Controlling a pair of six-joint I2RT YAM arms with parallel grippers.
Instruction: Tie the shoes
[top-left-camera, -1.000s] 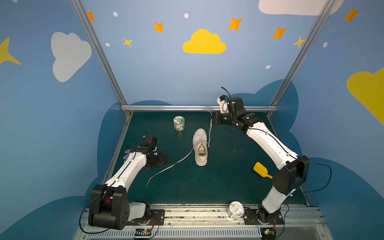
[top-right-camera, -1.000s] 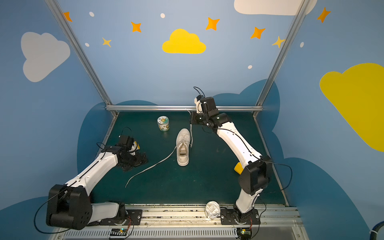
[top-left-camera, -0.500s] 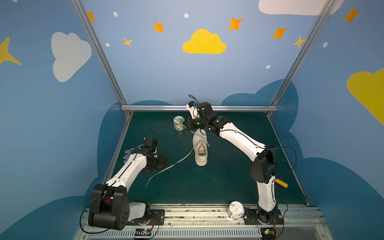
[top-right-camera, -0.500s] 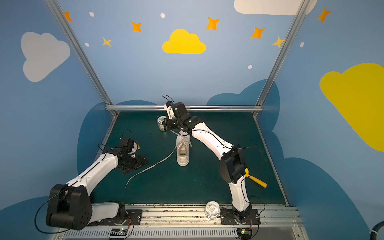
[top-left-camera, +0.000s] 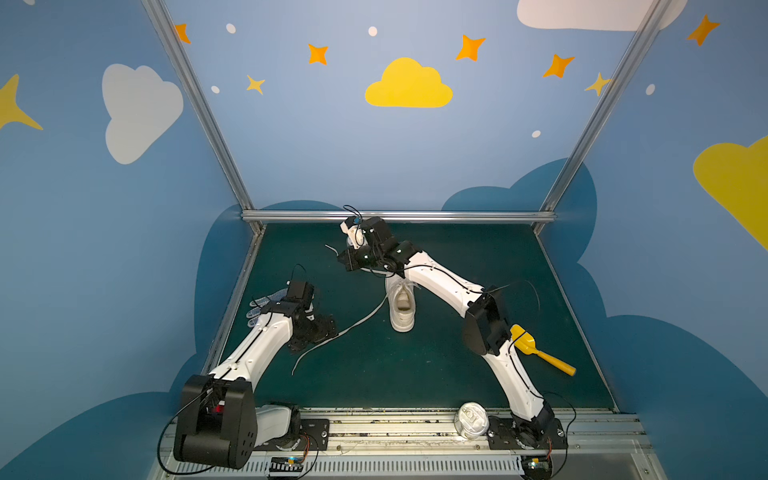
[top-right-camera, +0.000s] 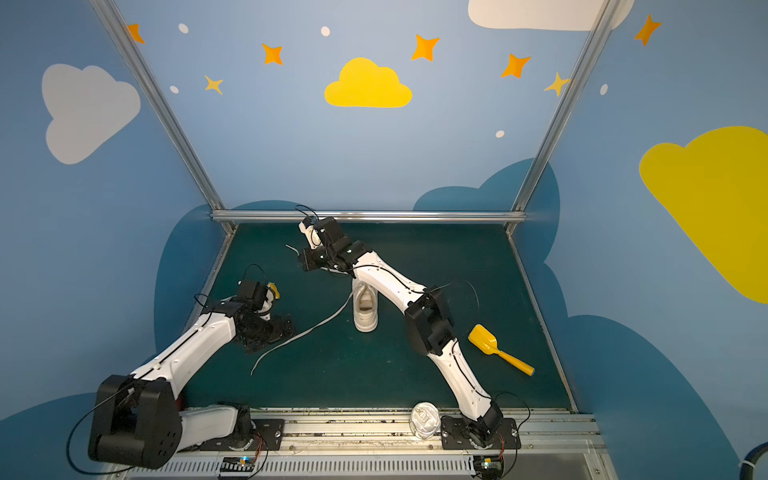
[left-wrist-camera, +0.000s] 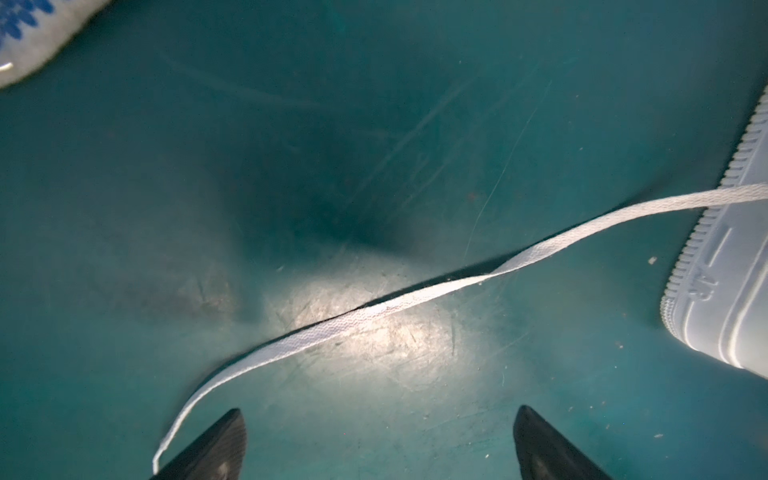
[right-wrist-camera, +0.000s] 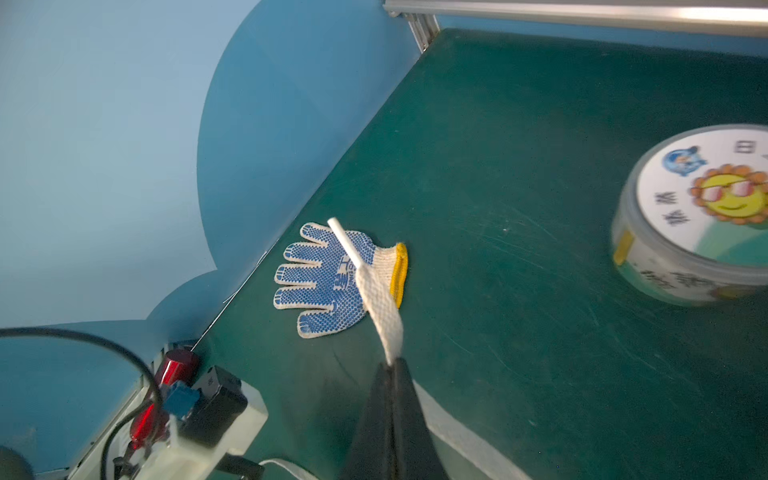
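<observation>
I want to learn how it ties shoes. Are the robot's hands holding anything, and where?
The right gripper pinches one white lace near its tip end. The left gripper is open by the other lace, holding nothing.

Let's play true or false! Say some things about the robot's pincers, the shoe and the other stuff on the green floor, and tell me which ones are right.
1. The right pincer is shut on the end of a lace. True.
2. The left pincer is squeezing the other lace. False: it is open, and that lace lies loose on the mat.
3. The glove has red dots. False: its dots are blue.
4. The yellow scoop lies on the mat, apart from the shoe. True.
</observation>
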